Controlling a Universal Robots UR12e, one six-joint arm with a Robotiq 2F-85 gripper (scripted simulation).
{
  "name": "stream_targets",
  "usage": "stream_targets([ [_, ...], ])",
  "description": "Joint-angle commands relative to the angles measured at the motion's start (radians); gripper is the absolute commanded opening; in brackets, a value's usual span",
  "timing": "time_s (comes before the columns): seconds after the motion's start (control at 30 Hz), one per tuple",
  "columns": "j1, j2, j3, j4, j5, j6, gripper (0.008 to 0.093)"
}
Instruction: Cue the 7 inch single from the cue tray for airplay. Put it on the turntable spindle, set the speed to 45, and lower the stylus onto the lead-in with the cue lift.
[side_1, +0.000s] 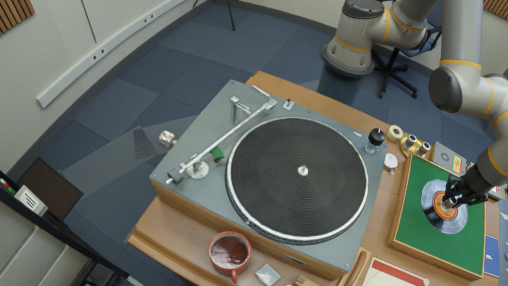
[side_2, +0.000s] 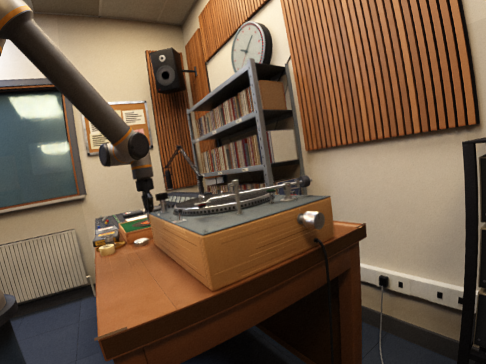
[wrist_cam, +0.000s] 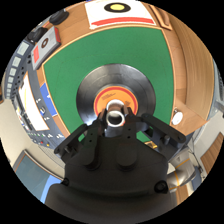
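On the right end of the desk, the green-lined cue tray (side_1: 439, 215) holds the 7 inch single (side_1: 445, 206), a black disc with an orange label and a silver hub (wrist_cam: 115, 115) standing up at its centre. That hub is gripped by my gripper (wrist_cam: 115, 118), which stands straight over the disc's middle. To the left is the turntable (side_1: 270, 175) with its empty black platter (side_1: 298, 179) and centre spindle (side_1: 303, 170). The tonearm (side_1: 225, 140) rests along the deck's left side, off the platter. A black speed knob (side_1: 376, 136) sits at the deck's back right corner.
The cue tray's wooden rim surrounds the disc, with the turntable's raised plinth just left of it. Small spools and adapters (side_1: 410, 142) sit behind the tray, a record sleeve (side_1: 395, 275) in front. A red mug (side_1: 229, 253) stands at the desk's front edge.
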Motion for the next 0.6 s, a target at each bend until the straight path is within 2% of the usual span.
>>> stream_targets([
  [0.0, 0.000, 0.000, 0.000, 0.000, 0.000, 0.000, 0.0315],
  [0.4, 0.000, 0.000, 0.000, 0.000, 0.000, 0.000, 0.0080],
  [0.57, 0.000, 0.000, 0.000, 0.000, 0.000, 0.000, 0.0080],
])
